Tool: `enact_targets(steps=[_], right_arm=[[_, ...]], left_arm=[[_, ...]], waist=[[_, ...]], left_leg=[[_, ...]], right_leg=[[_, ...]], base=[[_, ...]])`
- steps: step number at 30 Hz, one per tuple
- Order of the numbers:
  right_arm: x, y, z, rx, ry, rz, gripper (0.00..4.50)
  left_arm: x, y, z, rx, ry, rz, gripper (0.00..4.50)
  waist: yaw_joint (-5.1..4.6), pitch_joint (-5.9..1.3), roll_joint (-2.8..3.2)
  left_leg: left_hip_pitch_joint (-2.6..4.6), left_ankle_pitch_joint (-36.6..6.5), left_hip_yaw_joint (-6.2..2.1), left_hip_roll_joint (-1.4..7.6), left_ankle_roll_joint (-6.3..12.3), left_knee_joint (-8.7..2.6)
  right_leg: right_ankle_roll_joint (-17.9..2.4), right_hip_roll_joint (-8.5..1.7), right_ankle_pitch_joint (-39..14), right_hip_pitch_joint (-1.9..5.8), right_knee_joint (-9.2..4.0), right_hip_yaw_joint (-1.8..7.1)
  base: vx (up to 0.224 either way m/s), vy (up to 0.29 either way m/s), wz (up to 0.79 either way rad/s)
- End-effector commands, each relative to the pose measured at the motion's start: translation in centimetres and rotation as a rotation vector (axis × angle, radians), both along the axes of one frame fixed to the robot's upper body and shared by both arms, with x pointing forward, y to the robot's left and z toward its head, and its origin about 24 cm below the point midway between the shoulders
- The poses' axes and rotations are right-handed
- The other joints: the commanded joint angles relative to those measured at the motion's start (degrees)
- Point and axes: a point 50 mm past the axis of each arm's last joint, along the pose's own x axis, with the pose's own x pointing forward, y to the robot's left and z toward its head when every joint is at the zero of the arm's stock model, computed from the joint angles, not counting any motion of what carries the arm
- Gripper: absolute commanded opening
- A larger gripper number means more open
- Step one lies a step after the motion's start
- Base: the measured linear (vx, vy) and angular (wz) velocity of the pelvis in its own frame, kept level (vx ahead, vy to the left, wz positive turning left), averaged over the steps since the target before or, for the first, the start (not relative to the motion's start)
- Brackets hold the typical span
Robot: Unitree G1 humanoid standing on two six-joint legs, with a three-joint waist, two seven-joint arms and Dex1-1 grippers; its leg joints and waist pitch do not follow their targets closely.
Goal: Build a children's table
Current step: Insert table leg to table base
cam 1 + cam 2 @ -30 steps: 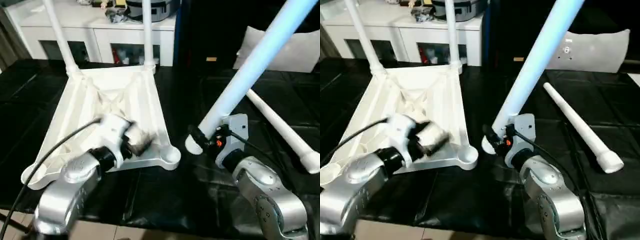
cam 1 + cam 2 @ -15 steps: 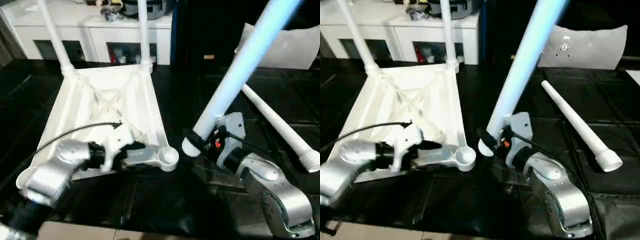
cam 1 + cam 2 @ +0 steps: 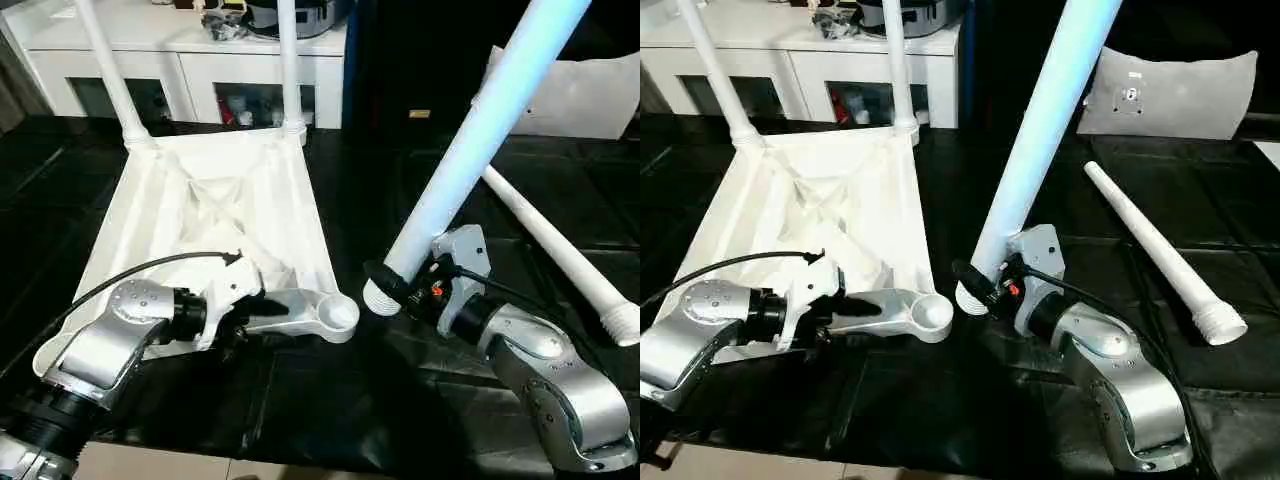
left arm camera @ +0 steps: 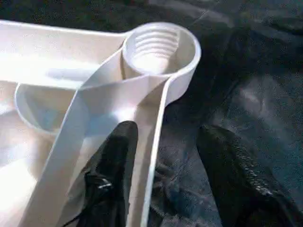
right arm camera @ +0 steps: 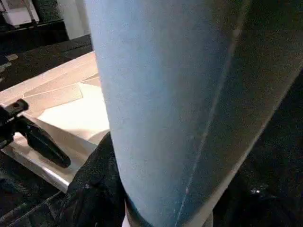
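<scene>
The white table top (image 3: pixel 200 215) lies upside down on the black surface. Two legs (image 3: pixel 290 60) stand in its far corner sockets. Its near right socket (image 3: pixel 340 313) is unfilled, and its threads show in the left wrist view (image 4: pixel 158 47). My left gripper (image 3: pixel 245 315) is open astride the front rim beside that socket, one finger (image 4: pixel 113 161) inside the rim and the other outside. My right gripper (image 3: pixel 400 285) is shut on a third leg (image 3: pixel 470 150). That leg is tilted, with its threaded end (image 3: pixel 378 298) low, just right of the unfilled socket. A fourth leg (image 3: pixel 560 255) lies at the right.
A white cabinet with glass doors (image 3: pixel 200 70) stands behind the black surface, with clutter on top. A grey-white panel (image 3: pixel 590 90) leans at the back right. The black surface's front edge (image 3: pixel 300 445) runs close below my forearms.
My left gripper has come down from above the table top to the front rim and now straddles it. The held leg stays tilted, its end a little nearer the socket. The camera shifted.
</scene>
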Motion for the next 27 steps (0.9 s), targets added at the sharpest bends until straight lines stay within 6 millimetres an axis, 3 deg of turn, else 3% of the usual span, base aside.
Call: enact_targets(steps=[1, 3, 11, 13, 22, 27], right_arm=[[-0.1, 0.4, 0.3, 0.012, -0.016, 0.028, 1.89], [0.0, 0.5, 0.3, 0.014, -0.015, 0.029, 1.89], [-0.1, 0.6, 0.2, 0.015, -0.015, 0.029, 1.89], [-0.1, 0.6, 0.2, 0.015, -0.015, 0.032, 1.89], [0.1, 1.2, 0.5, 0.022, -0.02, 0.063, 1.89], [0.3, 1.4, 0.7, 0.022, -0.025, 0.072, 1.89]], left_arm=[[0.3, 0.2, 0.0, 0.014, -0.011, 0.002, 1.99], [0.3, 0.3, -0.2, 0.026, -0.01, -0.002, 1.69], [0.4, 0.9, -0.9, 0.063, -0.003, -0.01, 1.19], [0.6, 1.1, -1.0, 0.078, -0.014, -0.007, 0.85], [1.0, 1.1, -1.4, 0.121, -0.038, -0.038, 0.25], [1.5, 1.0, -1.4, 0.145, -0.078, -0.037, 0.01]], waist=[[0.27, -2.42, -0.18], [0.32, -2.48, -0.13], [0.54, -2.6, -0.26], [0.62, -2.55, -0.4], [0.79, -2.23, -0.49], [0.8, -2.35, -0.55]], left_leg=[[0.21, -12.3, 0.01, 1.63, -1.58, -5.45], [0.21, -11.3, 0.01, 1.64, -1.53, -5.4], [0.25, -8.4, 0.19, 1.66, -1.0, -5.29], [0.32, -8.4, 0.26, 1.67, -0.94, -5.31], [0.42, -11.7, 0.24, 1.82, -1.66, -5.72], [0.31, -10.9, 0.18, 1.88, -1.96, -5.73]], right_leg=[[-9.9, -2.37, -11.3, 2.3, -4.78, 1.71], [-10.1, -2.37, -9.7, 2.33, -4.71, 1.71], [-11.5, -2.36, -3.4, 2.65, -4.28, 1.61], [-11.6, -2.41, -3.9, 2.68, -4.34, 1.63], [-10.2, -2.58, -10.6, 2.34, -4.9, 1.81], [-10.1, -2.61, -9.2, 2.45, -4.8, 1.79]], base=[[0.0, 0.0, 0.0], [0.0, 0.0, 0.0], [0.0, 0.0, 0.0], [0.0, 0.0, 0.0], [0.0, 0.0, 0.0], [0.0, 0.0, 0.0]])
